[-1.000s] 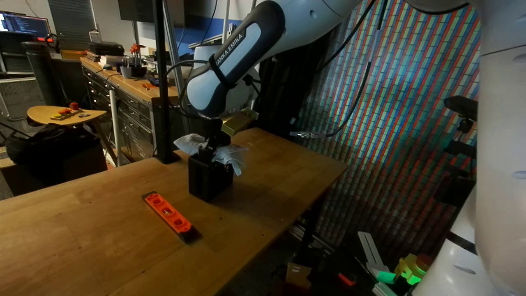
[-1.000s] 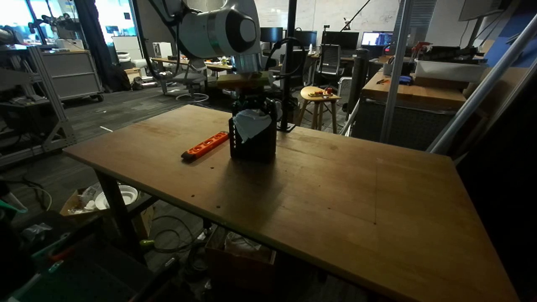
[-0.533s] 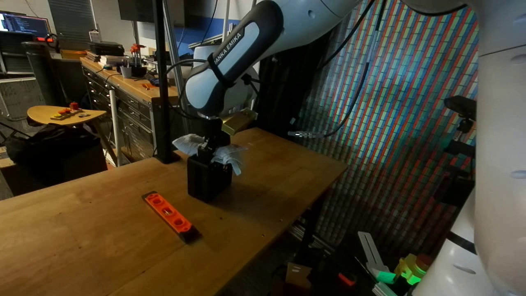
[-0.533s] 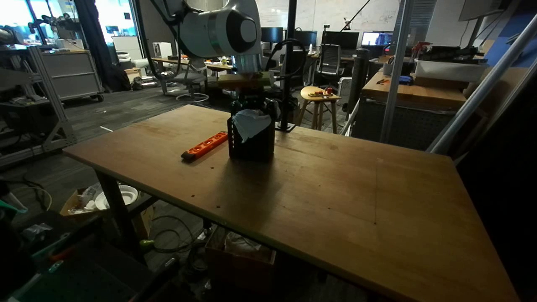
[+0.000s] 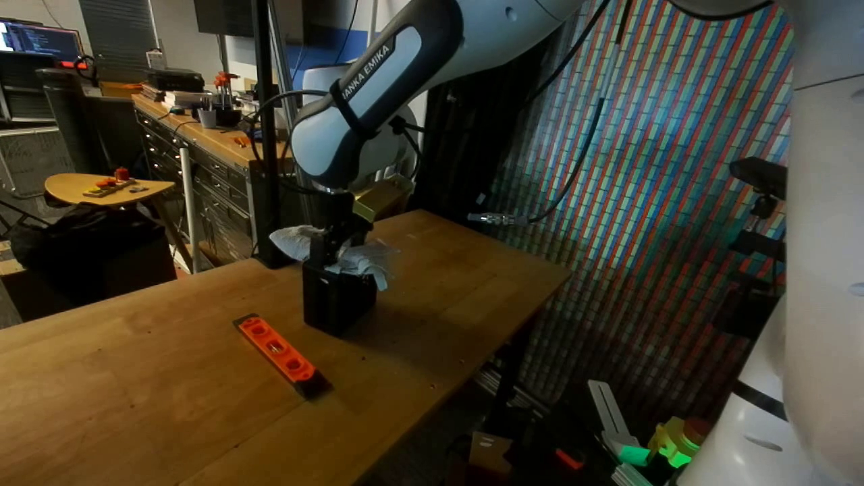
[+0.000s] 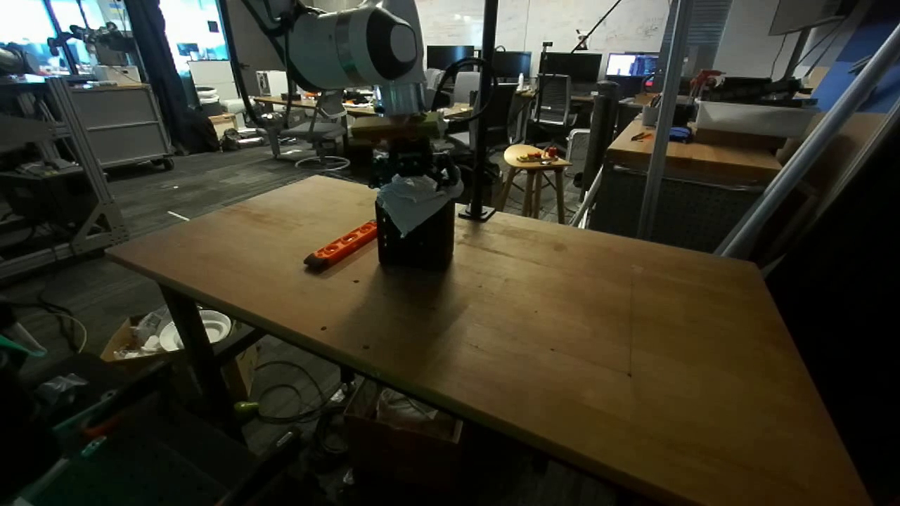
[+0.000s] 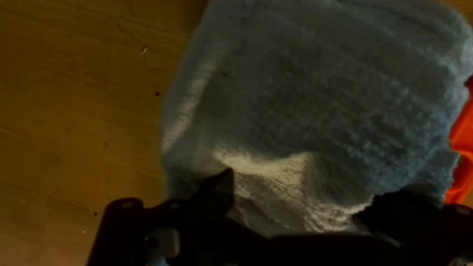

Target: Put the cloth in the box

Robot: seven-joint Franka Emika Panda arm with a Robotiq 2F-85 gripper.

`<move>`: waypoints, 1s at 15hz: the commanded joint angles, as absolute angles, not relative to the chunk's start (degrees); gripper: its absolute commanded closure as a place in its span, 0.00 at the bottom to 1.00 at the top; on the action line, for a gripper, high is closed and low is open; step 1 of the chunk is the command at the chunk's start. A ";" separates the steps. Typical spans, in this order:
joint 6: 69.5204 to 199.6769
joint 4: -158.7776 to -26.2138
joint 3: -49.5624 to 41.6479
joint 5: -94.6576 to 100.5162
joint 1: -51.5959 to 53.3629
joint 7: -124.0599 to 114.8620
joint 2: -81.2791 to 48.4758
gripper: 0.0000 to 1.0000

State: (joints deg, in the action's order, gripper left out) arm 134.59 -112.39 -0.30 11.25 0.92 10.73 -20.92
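Your single gripper [image 7: 300, 192] is positioned directly over one black box [image 5: 337, 300]. In the wrist view, note its two fingers [image 7: 220, 188]: they stand spread apart, one on each side of a bunched fold, so your hand is released. One grey-white, rumpled cloth [image 7: 314, 103] lies across the top of the box. In an exterior view you see two portions of it [image 5: 297, 241] project, one on either side of the gripper; in an exterior view one corner [image 6: 409, 216] hangs over a box wall. You cannot tell how much of the cloth, if any, sits inside. The box stands upright on one wooden table [image 6: 562, 316]. One red-orange bar [image 5: 283, 355] with three cutouts lies on the same table, near the box but apart from it. One black post [image 5: 266, 202] stands at the table's edge.
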 commanded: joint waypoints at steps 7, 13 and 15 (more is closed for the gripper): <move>127.60 -111.82 -0.96 18.74 3.83 4.63 -15.01 0.00; 125.51 -111.65 -0.56 21.38 3.52 3.07 -11.97 0.00; 125.51 -111.53 -0.45 21.68 3.50 2.94 -11.51 0.01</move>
